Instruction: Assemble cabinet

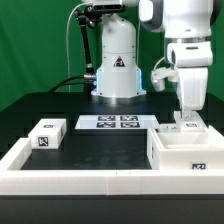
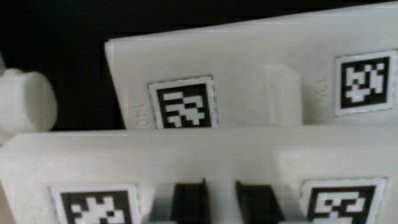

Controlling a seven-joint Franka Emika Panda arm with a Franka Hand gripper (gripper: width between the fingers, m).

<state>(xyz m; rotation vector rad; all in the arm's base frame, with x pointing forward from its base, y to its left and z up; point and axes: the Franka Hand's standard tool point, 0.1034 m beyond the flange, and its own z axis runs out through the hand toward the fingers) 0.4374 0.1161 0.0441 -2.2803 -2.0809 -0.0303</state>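
Assembly looks early. Reading the exterior view as a dial centred on the bench [image 1: 105, 150], the hollow cabinet box [image 1: 182, 152] sits at four o'clock, against the white border frame [image 1: 70, 178]. One small block [image 1: 47, 133] lies loose at nine o'clock, well apart from the box and joined to nothing. The marker board [image 1: 117, 123] lies at twelve o'clock. As far as can be seen, fitting the loose pieces to the box is all yet to do.

The claw [image 1: 187, 120] hangs low at three o'clock, just over the far edge of the box, where a small tagged white part seems to stand. The claw is narrow, but I cannot tell whether it is holding anything.

The cabinet parts are matte white and square-edged, and each carries black-and-white marker tags [image 2: 183, 103]. The wrist view shows two such white surfaces close together, blurred.
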